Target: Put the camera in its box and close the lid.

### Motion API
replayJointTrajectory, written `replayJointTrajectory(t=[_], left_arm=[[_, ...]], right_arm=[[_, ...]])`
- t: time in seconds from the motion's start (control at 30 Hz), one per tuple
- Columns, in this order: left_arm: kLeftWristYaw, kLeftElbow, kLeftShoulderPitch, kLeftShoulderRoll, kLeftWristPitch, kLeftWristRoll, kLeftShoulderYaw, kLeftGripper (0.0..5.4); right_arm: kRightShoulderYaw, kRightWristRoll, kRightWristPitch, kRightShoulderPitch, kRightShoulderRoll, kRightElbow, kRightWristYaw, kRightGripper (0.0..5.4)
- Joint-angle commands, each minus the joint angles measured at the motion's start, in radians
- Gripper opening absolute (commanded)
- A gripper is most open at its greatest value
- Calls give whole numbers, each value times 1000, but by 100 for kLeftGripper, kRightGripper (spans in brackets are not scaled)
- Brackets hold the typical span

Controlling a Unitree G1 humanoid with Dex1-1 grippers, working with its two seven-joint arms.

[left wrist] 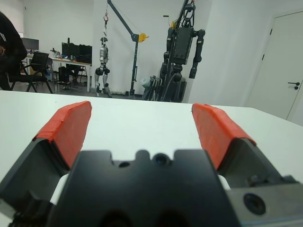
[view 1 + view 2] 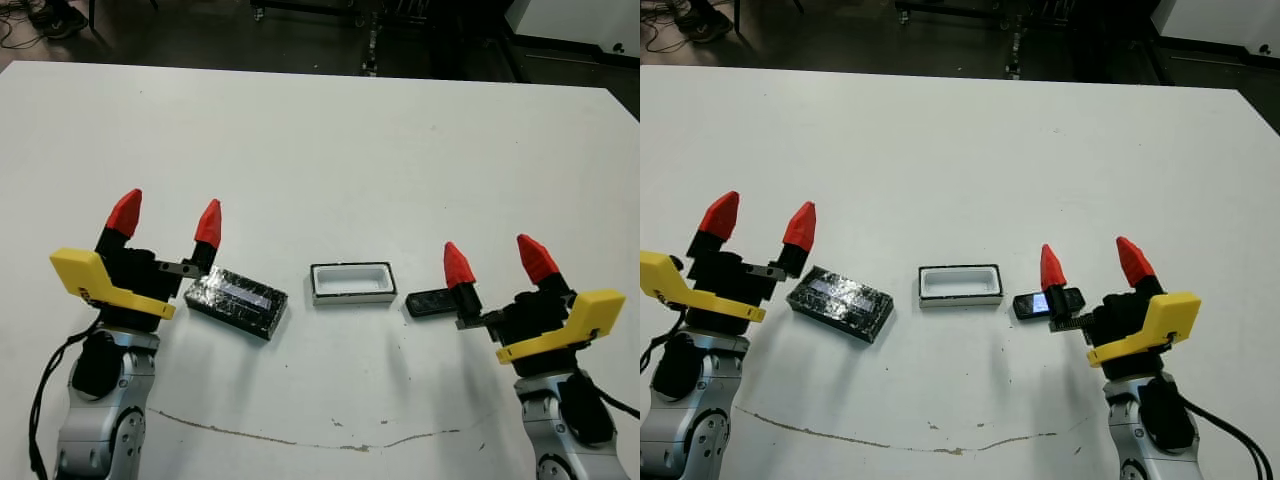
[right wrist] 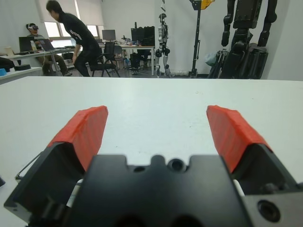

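Observation:
The box [image 2: 351, 283], a small white-lined tray with a black rim, sits open in the middle of the white table [image 2: 320, 150]. To its left lies the lid [image 2: 236, 301], glossy black and crinkly with a pale stripe, turned at an angle. The camera [image 2: 430, 302], a small black bar, lies flat just right of the box; its right end is hidden behind a finger. My left gripper [image 2: 167, 218] is open beside the lid's left end, holding nothing. My right gripper [image 2: 497, 262] is open too, just right of the camera, with one fingertip [image 2: 458, 265] over it.
A thin dark crack line [image 2: 300, 438] runs across the table near me. Past the far edge is dark floor with cables. The right wrist view shows a person [image 3: 78, 38] bending by desks, another person [image 3: 35, 33] seated, and humanoid robots [image 3: 241, 38] on stands.

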Motion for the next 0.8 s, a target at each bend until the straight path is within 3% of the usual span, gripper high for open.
replayJointTrajectory(t=[0.03,0.27,0.47,0.8], left_arm=[[2,5,8,0,-7,9,-3,539],[19,-2,16,-9,-3,23,-10,539],[20,-2,19,-11,-9,21,-13,539],[16,2,17,-7,-7,4,-4,539]], right_arm=[[-10,7,4,3,-11,3,3,540],[-13,12,1,10,-19,10,16,540],[-57,46,25,-24,-84,6,64,540],[-186,175,180,-322,-502,146,405,540]])
